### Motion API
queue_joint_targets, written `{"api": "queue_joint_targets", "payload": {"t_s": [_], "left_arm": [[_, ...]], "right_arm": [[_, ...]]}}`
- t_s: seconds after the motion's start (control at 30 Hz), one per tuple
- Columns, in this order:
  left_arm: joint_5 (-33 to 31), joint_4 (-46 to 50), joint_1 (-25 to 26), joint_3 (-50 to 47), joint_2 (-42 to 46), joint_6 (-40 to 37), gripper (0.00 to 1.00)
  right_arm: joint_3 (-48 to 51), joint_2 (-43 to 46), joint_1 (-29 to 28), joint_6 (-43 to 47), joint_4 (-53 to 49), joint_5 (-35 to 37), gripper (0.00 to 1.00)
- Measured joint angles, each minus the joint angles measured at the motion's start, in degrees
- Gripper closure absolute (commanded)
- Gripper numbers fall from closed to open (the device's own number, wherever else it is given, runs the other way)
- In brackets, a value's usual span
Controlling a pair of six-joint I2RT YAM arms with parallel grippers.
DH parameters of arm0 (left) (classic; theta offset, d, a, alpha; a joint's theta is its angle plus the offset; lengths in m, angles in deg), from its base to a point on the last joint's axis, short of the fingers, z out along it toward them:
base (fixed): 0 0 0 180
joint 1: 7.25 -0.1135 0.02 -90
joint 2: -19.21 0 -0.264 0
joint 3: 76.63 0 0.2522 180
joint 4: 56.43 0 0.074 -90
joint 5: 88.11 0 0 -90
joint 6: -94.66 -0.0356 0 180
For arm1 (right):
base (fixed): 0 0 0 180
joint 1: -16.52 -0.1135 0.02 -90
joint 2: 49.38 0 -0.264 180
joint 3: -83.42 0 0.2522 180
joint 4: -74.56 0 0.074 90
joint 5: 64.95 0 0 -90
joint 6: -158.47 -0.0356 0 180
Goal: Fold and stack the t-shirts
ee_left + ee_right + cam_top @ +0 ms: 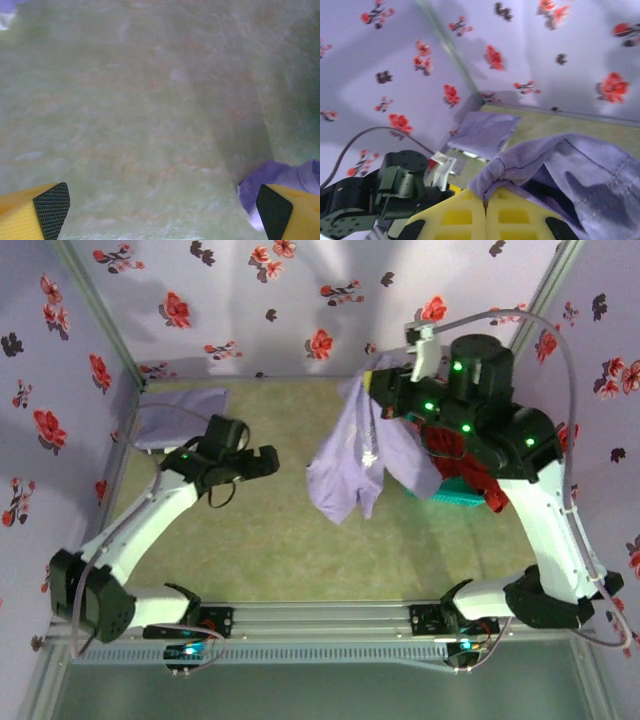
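A: Step in hand?
B: Lifting. Right claw (485, 204) was clamped on a lavender t-shirt (365, 455), hanging right of centre; left claw (258, 462) stood apart over the table (270, 540).
A: Next?
B: Probably spreading it flat.

The lavender t-shirt (355, 455) is thin, matt cloth with a stitched hem. The table (270, 550) has a dull, mottled green surface. On the left gripper (162, 210), smooth yellow plastic fingers (20, 215) carry black cross-hatched pads (52, 210). The teal basket (460, 496) is plastic.
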Motion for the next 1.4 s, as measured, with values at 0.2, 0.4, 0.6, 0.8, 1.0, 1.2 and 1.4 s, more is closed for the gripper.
{"api": "queue_joint_targets", "payload": {"t_s": [0.2,0.4,0.6,0.8,1.0,1.2,1.4], "left_arm": [[3.8,4.4,-8.8,-5.4,8.4,0.1,0.01],[7.7,6.9,-10.4,-8.4,9.2,-2.3,0.06],[11.6,-0.9,-6.4,-16.1,14.6,-7.3,0.09],[16.3,-14.3,-2.3,-18.4,8.2,-11.0,0.09],[22.3,-30.0,2.1,-17.5,-7.1,-12.8,0.52],[27.7,-36.1,3.4,-14.9,-11.1,-12.8,1.00],[28.5,-32.0,1.2,-8.7,-10.8,-13.4,1.00]], "right_arm": [[7.1,-6.2,-6.6,-3.7,5.7,-0.2,1.00],[16.2,-14.9,-7.0,-7.5,7.2,1.0,1.00],[14.6,-16.9,-6.8,-7.4,6.3,2.9,1.00],[12.7,-16.5,-5.4,-7.4,6.5,1.8,1.00],[12.7,-16.2,-4.4,-7.5,6.4,0.6,1.00],[12.8,-13.1,-1.5,-7.6,5.9,0.6,1.00],[12.8,-9.0,2.4,-7.3,6.0,1.4,1.00]]}}
